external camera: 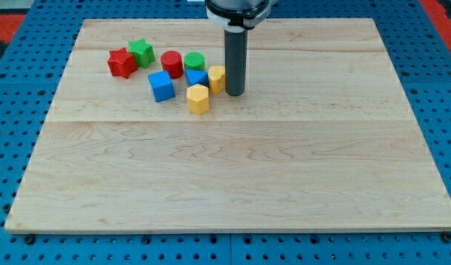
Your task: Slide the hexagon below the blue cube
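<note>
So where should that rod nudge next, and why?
Probably round to the view's top of the yellow hexagon, then push it toward the view's bottom-left. My tip sits at its right, beside another yellow block, and the hexagon lies right of the blue cube, not below.

The rod is running up towards the view's top, where its mount is partly showing before being cut off. Near the far edge of the surface, the rod is covering the right flank of a yellow block, leaving its shape unclear. A second blue block is sitting partly behind the yellow hexagon, its outline mostly showing. My tip is touching or just beside the yellow block; which, I cannot tell.
</note>
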Robot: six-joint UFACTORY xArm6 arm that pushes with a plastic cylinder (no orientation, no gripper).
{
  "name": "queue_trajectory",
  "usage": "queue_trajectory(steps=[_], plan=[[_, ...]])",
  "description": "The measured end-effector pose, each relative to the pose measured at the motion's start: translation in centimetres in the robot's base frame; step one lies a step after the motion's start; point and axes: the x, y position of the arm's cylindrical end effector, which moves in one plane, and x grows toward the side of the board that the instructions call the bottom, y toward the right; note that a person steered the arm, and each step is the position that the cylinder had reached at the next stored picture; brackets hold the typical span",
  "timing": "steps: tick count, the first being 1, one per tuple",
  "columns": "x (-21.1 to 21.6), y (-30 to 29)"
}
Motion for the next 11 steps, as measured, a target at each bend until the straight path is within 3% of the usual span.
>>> queue_trajectory(steps=[3,4,5,8,10,11], plan=[[-1.3,-0.6],[3.9,0.9],[4.9,-1.6],[2.1,-2.5],[2.1,-11.8],[4.5,-12.5]])
